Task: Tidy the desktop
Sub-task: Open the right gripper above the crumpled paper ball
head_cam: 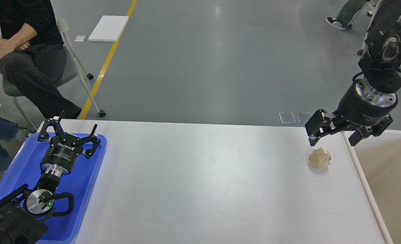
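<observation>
The white desktop (pixel 203 176) fills the middle of the head view. A crumpled beige paper ball (pixel 319 158) lies on it near the right edge. My right gripper (pixel 334 139) hangs open well above and slightly right of the ball, fingers spread wide and touching nothing. My left gripper (pixel 69 130) is open over the far end of the blue tray (pixel 85 183), with nothing between its fingers.
A beige-white open bin (pixel 386 176) adjoins the desktop's right edge. The blue tray sits at the left edge under my left arm. A seated person (pixel 27 57) on a wheeled chair is beyond the far left corner.
</observation>
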You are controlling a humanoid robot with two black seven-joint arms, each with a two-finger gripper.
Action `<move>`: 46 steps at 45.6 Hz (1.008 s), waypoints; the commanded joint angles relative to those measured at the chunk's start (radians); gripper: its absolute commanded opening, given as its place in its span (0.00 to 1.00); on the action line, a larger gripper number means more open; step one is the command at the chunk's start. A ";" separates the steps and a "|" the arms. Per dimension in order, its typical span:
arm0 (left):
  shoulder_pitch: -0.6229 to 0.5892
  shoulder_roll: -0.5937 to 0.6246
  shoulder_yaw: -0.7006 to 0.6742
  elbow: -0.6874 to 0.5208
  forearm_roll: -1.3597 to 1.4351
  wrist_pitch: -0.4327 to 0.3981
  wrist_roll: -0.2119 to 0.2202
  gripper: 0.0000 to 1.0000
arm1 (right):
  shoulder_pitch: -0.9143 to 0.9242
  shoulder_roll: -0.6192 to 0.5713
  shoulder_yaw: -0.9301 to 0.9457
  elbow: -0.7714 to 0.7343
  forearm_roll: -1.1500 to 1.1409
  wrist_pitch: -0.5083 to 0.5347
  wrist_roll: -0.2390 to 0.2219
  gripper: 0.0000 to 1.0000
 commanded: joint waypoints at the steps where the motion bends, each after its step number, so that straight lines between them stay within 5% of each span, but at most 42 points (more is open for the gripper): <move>1: 0.000 0.000 0.002 0.000 0.002 0.000 0.004 0.99 | 0.000 0.002 -0.001 -0.001 0.000 0.000 0.000 1.00; 46: 0.001 -0.001 0.000 0.000 0.000 0.000 0.008 0.99 | 0.031 0.003 0.002 -0.001 0.000 0.000 0.000 1.00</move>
